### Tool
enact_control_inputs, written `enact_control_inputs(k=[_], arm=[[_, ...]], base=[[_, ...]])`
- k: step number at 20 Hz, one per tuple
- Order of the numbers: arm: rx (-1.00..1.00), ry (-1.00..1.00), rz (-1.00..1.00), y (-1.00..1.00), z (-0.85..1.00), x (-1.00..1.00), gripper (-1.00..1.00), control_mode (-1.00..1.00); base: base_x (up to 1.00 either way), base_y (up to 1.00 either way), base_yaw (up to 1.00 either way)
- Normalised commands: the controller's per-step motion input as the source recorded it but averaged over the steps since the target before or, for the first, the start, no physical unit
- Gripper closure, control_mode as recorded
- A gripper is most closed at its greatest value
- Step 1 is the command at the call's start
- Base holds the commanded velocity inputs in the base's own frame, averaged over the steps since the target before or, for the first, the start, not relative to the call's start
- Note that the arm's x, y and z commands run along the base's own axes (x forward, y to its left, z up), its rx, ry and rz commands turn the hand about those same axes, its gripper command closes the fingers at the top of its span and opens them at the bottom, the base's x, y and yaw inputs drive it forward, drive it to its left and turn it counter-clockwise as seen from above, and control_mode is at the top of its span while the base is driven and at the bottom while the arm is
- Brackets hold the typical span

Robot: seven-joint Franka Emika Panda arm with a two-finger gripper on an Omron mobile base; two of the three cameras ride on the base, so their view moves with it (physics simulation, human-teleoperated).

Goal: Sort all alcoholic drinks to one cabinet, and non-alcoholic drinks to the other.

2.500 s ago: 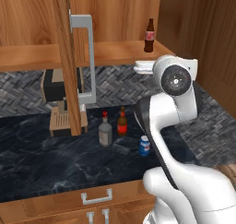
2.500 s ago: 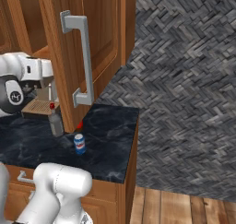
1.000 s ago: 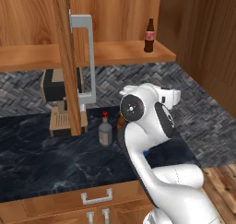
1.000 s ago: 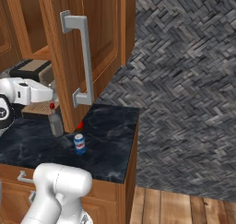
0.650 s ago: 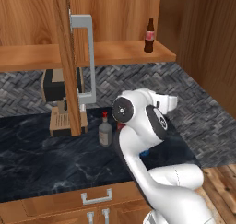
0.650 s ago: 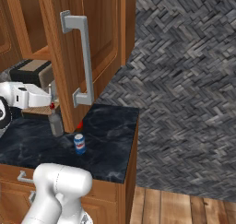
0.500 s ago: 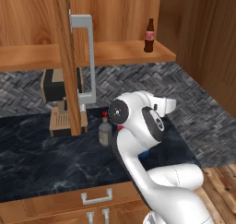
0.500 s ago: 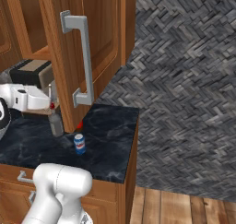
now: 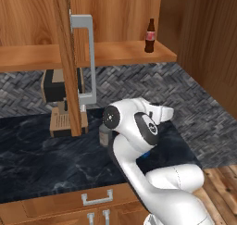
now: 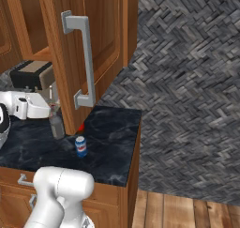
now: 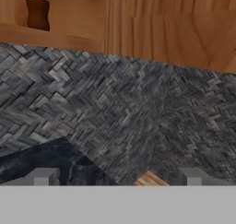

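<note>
Standing on marbled black counter, cylindrical blue can (silver-topped); claw spread apart.

Dark marble counter: the landmark. On it, toward the back left, a black and tan coffee machine. Behind the counter, a grey herringbone tile wall. Above the counter, an open wooden cabinet door with a grey bar handle. Below the counter front, a drawer with a small grey handle.

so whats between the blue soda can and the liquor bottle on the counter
A brown bottle with a red cap. In the right base view the blue soda can stands apart from the liquor bottle, the brown bottle between them, mostly hidden by the cabinet door.
</note>
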Motion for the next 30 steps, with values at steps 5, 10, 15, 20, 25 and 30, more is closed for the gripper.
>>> enact_control_inputs(k=[5, 10, 15, 20, 25, 30], arm=[[0.06, 0.06, -0.06, 0.00, -0.25, 0.00, -1.00, -1.00], [0.10, 0.05, -0.04, 0.00, -0.27, 0.00, -1.00, -1.00], [0.08, 0.00, -0.04, 0.03, -0.34, 0.00, -1.00, -1.00], [0.08, 0.00, -0.07, 0.11, -0.37, 0.00, -1.00, -1.00], [0.07, 0.00, -0.13, 0.19, -0.31, 0.00, -1.00, -1.00], [0.05, 0.00, -0.14, 0.14, -0.16, 0.00, -1.00, -1.00]], base=[[0.00, 0.00, 0.00], [0.00, 0.00, 0.00], [0.00, 0.00, 0.00], [0.00, 0.00, 0.00], [0.00, 0.00, 0.00], [0.00, 0.00, 0.00]])
